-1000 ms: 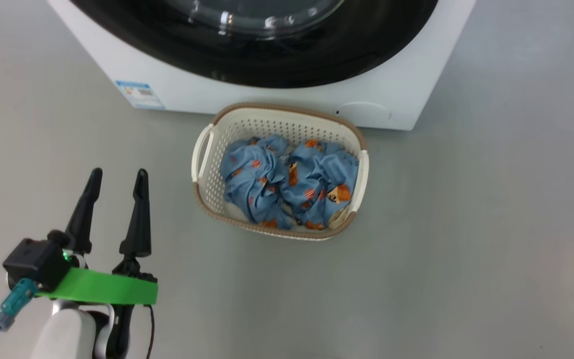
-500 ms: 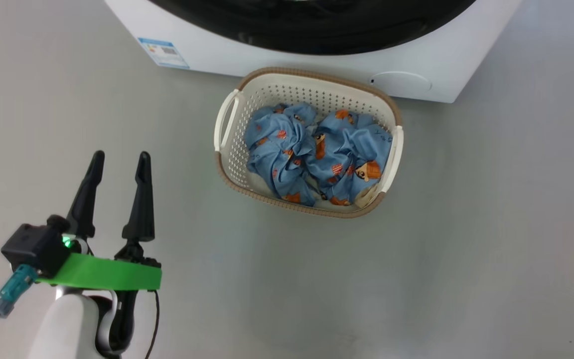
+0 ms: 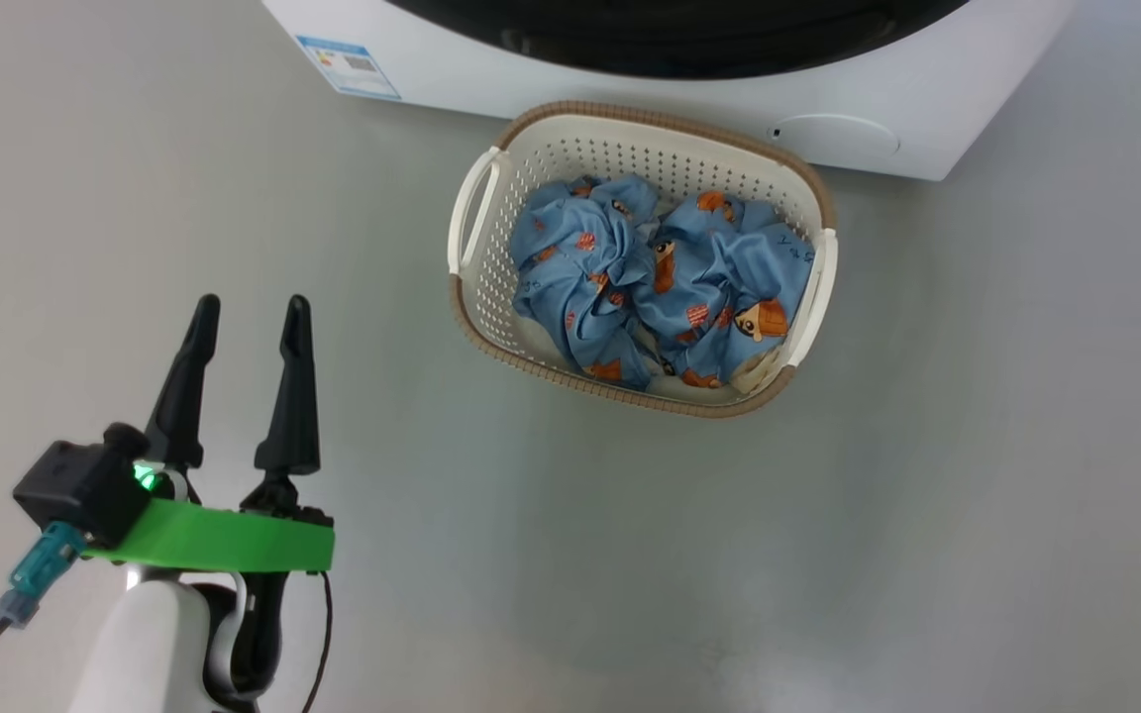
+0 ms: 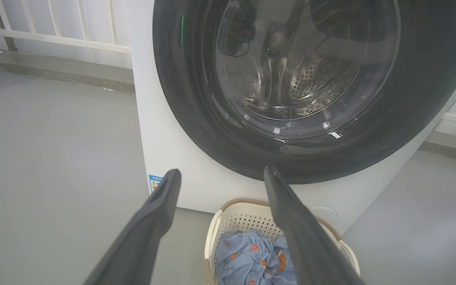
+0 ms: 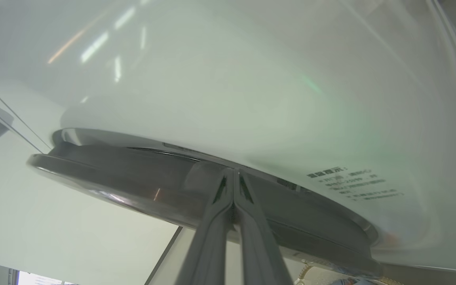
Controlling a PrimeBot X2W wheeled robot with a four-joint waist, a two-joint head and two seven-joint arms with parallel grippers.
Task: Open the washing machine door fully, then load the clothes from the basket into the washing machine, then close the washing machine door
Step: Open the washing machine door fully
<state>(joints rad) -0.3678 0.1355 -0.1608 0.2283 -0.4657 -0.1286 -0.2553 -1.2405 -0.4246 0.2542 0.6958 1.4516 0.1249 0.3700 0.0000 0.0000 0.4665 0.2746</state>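
One washing machine point(image 3: 551, 84) stands at the far side of the grey floor point(image 3: 927, 495), with one blue label point(image 3: 348, 67) at its lower left corner and one round cap point(image 3: 833, 134) at its lower right. Its single washing machine door point(image 4: 180, 99), black-ringed with a clear glass bowl, looks shut in the left wrist view. One basket point(image 3: 491, 297) sits on the floor just near of the machine, with two white handles, one on each side. The clothes point(image 3: 670, 277) lie inside it in two crumpled blue bundles, side by side and touching.

Two grippers show. The left gripper point(image 3: 252, 309) hangs at the near left, well apart from the basket, its two fingers spread wide with nothing between them. The right gripper point(image 5: 234, 172) has its two fingers pressed together, tips at the door's rim; I cannot tell whether they touch it.

Against the earlier head pictures, the whole view has shifted, so the camera has moved: less of the door shows now. Basket and clothes lie as before, and the left gripper's fingers are spread as before.
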